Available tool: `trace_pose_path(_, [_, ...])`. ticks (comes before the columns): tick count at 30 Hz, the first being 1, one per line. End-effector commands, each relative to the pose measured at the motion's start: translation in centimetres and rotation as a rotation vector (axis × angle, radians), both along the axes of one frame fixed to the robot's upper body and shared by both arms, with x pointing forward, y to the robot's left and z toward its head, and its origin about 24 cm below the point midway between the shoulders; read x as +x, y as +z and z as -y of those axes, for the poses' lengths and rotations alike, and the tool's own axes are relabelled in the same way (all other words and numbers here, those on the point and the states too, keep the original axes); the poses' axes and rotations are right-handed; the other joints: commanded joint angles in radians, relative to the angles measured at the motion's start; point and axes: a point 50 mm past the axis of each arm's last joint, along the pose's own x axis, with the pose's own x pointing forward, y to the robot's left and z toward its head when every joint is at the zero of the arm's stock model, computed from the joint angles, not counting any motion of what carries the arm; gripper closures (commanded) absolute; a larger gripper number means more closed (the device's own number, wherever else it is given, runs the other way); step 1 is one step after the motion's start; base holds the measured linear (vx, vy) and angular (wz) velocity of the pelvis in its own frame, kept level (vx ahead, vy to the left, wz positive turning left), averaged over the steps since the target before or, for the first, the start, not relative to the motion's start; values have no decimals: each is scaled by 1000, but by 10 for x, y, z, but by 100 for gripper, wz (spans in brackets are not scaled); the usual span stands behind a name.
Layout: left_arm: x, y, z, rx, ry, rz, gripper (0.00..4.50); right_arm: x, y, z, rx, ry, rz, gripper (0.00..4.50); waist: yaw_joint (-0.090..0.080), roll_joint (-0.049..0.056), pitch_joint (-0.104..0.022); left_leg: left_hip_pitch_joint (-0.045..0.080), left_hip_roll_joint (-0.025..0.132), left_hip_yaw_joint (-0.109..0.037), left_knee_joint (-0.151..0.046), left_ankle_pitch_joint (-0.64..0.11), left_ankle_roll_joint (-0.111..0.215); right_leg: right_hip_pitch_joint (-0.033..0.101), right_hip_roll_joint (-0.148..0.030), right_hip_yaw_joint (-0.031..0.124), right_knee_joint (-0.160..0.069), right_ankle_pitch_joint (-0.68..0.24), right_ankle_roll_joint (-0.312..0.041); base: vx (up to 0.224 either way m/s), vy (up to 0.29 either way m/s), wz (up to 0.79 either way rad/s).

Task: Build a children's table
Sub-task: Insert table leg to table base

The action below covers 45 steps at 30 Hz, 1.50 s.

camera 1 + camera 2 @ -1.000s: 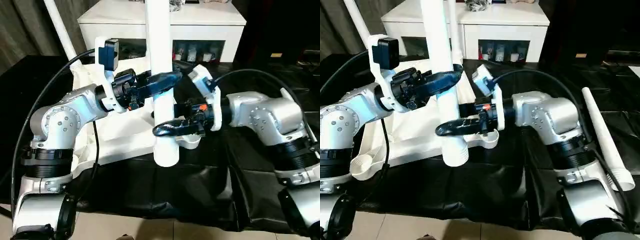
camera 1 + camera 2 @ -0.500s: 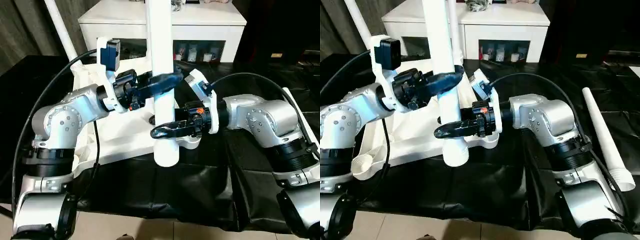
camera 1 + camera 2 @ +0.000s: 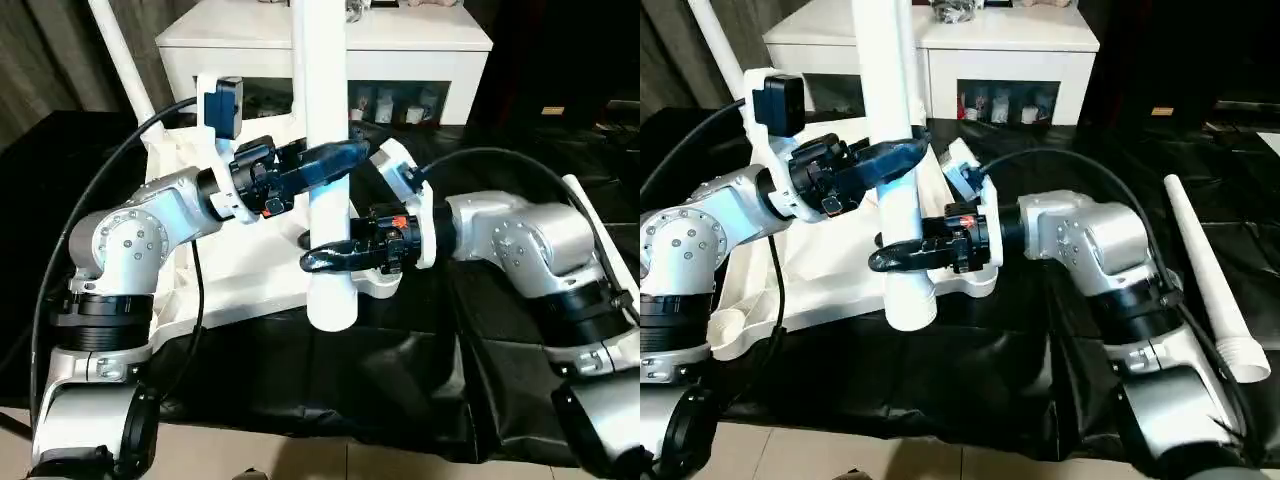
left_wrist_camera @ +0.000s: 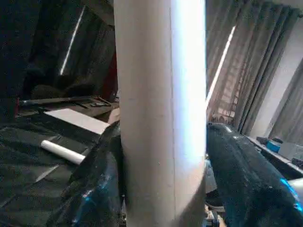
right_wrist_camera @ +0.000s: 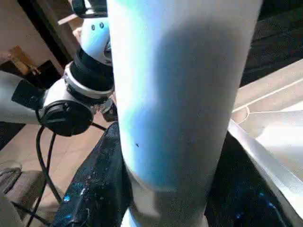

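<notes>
Above the tabletop's (image 3: 250, 285) near edge, both grippers' fingers seemingly clamp the upright leg (image 3: 325, 150).

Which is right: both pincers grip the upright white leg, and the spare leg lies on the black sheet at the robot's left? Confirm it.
Wrong side. The spare leg lies on the black sheet at the robot's right, as the right eye view shows. The left pincer and right pincer do grip the upright leg.

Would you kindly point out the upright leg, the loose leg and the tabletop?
upright leg (image 3: 322, 100): left eye view, bare shaft.
loose leg (image 3: 1200, 262): right eye view, mid-shaft.
tabletop (image 3: 830, 270): right eye view, ribbed underside.
</notes>
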Motion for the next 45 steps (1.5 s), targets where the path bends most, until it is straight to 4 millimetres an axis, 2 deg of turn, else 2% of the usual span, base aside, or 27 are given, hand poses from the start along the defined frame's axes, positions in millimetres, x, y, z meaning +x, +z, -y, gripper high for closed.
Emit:
trace_pose_path(1, [1, 12, -2, -43, 19, 45, 144, -2, 7, 3, 25, -12, 23, 266, 0, -9, -78, 0, 7, 2, -64, -71, 20, 74, -41, 46, -67, -61, -226, 0, 0, 0])
trace_pose_path(2, [4, 17, -4, -90, 55, 67, 120, -2, 7, 6, 29, -22, 21, 266, -1, -13, -76, -2, 7, 2, -64, -74, 22, 76, -41, 47, -69, -69, -222, 0, 0, 0])
trace_pose_path(3, [4, 18, -5, -101, 64, 72, 111, -3, 7, 6, 30, -25, 20, 266, 2, -12, -78, -1, 7, 2, -63, -72, 22, 76, -42, 47, -70, -69, -222, 0, 0, 0])
trace_pose_path(4, [8, 24, -8, -144, 104, 91, 108, -3, 6, 8, 33, -44, 21, 266, 0, -17, -77, -3, 6, 3, -64, -71, 23, 77, -41, 47, -71, -71, -219, 0, 0, 0])
trace_pose_path(6, [12, 33, -15, -201, 163, 114, 108, -1, 6, 13, 37, -90, 36, 266, 2, -16, -78, -2, 4, 2, -62, -68, 20, 77, -41, 46, -71, -86, -208, 0, 0, 0])
trace_pose_path(8, [22, 37, -24, -184, 303, 148, 108, 6, 8, 19, 52, -206, 90, 266, 0, -13, -76, -3, 5, 0, -64, -69, 15, 75, -42, 46, -76, -104, -191, 0, 0, 0])
trace_pose_path(10, [34, 30, -35, -33, 517, 200, 108, 17, 9, 26, 33, -364, 164, 266, -7, -9, -76, -2, 4, 0, -65, -69, 5, 74, -40, 46, -77, -113, -166, 0, 0, 0])
trace_pose_path(11, [34, 30, -35, -33, 517, 200, 108, 17, 9, 26, 33, -364, 164, 266, -7, -10, -75, -2, 5, -2, -67, -72, 4, 73, -40, 45, -82, -129, -151, 0, 0, 0])
trace_pose_path(12, [39, 24, -42, 37, 619, 206, 108, 23, 7, 29, 1, -439, 208, 266, -10, -7, -77, 1, 6, -2, -67, -67, -9, 72, -40, 46, -79, -132, -135, 0, 0, 0])
trace_pose_path(13, [43, 16, -50, 113, 709, 205, 108, 27, 5, 33, -23, -518, 240, 266, -13, -5, -77, 2, 4, -1, -65, -64, -12, 71, -38, 45, -78, -123, -136, 0, 0, 0])
trace_pose_path(15, [42, -8, -54, 345, 776, 234, 108, 34, -5, 42, -70, -660, 294, 266, -21, -11, -77, 0, 6, -2, -69, -65, -22, 72, -40, 45, -75, -111, -134, 0, 0, 0])
trace_pose_path(16, [39, -22, -51, 466, 762, 260, 108, 36, -9, 46, -78, -729, 310, 266, -24, -9, -77, 1, 6, -1, -70, -75, -24, 71, -41, 45, -75, -122, -137, 0, 0, 0])
trace_pose_path(17, [38, -25, -49, 484, 752, 257, 108, 37, -11, 47, -82, -748, 315, 266, -25, -6, -77, 3, 7, -1, -70, -77, -24, 69, -42, 46, -74, -122, -138, 0, 0, 0])
trace_pose_path(18, [31, -45, -36, 566, 692, 231, 108, 40, -19, 54, -100, -856, 342, 266, -26, -10, -78, 2, 9, 0, -70, -65, -23, 69, -44, 47, -70, -104, -152, 0, 0, 0])
trace_pose_path(19, [27, -55, -26, 607, 650, 245, 108, 40, -23, 57, -110, -909, 355, 266, -26, -8, -79, 5, 8, 4, -68, -62, -19, 64, -41, 48, -71, -91, -169, 0, 0, 0])
trace_pose_path(20, [27, -55, -26, 608, 650, 245, 108, 40, -23, 57, -110, -909, 355, 266, -23, -8, -81, 6, 10, 3, -67, -56, -15, 64, -43, 49, -68, -74, -177, 0, 0, 0])
trace_pose_path(21, [22, -68, -14, 638, 595, 259, 108, 40, -29, 62, -102, -974, 359, 266, -24, -15, -82, 1, 7, 5, -66, -41, -3, 67, -39, 49, -66, -40, -194, 0, 0, 0])
trace_pose_path(22, [22, -68, -14, 638, 595, 259, 108, 40, -29, 62, -102, -974, 359, 266, -22, -11, -81, 1, 9, 5, -67, -39, 2, 65, -41, 50, -65, -33, -198, 0, 0, 0])
trace_pose_path(23, [19, -78, -8, 665, 564, 275, 108, 39, -32, 65, -90, -1012, 350, 266, -25, -11, -80, -1, 7, 5, -66, -48, 10, 67, -40, 49, -66, -31, -203, 0, 0, 0])
trace_pose_path(25, [13, -102, 1, 730, 490, 288, 144, 38, -39, 74, -89, -1062, 342, 266, -28, -10, -77, -2, 6, 4, -69, -78, 14, 70, -41, 49, -71, -65, -191, 0, 0, 0])
trace_pose_path(26, [13, -102, 1, 730, 490, 288, 144, 38, -39, 74, -89, -1062, 342, 266, -29, -11, -75, -2, 6, 4, -70, -86, 16, 69, -42, 49, -76, -82, -184, 0, 0, 0])
trace_pose_path(27, [11, -113, 4, 745, 471, 258, 148, 38, -41, 76, -90, -1070, 339, 266, -30, -12, -73, -2, 5, 5, -71, -99, 12, 71, -42, 49, -78, -109, -175, 0, 0, 0])
trace_pose_path(31, [8, -130, 5, 818, 424, 234, 192, 35, -43, 73, -91, -1040, 335, 266, -41, -9, -72, -1, 3, 3, -72, -130, 9, 69, -40, 48, -84, -149, -163, 0, 0, 0])
trace_pose_path(36, [9, -141, 5, 865, 392, 174, 224, 30, -46, 66, -104, -965, 334, 266, -53, -4, -71, -1, 4, 1, -74, -152, 13, 70, -40, 47, -86, -158, -175, 0, 0, 0])
trace_pose_path(37, [9, -144, 5, 876, 382, 154, 234, 30, -46, 65, -109, -950, 334, 266, -55, -5, -72, -1, 5, 1, -73, -150, 15, 71, -40, 47, -86, -155, -177, 0, 0, 0])
trace_pose_path(42, [14, -156, 3, 969, 379, 108, 269, 28, -47, 62, -123, -916, 340, 266, -53, 0, -73, 1, 4, 1, -72, -138, 22, 70, -40, 47, -84, -122, -196, 0, 0, 0])
trace_pose_path(45, [14, -156, 5, 963, 360, 99, 295, 28, -47, 61, -124, -908, 341, 266, -52, -3, -73, -1, 6, -1, -73, -132, 24, 72, -42, 47, -82, -103, -207, 0, 0, 0])
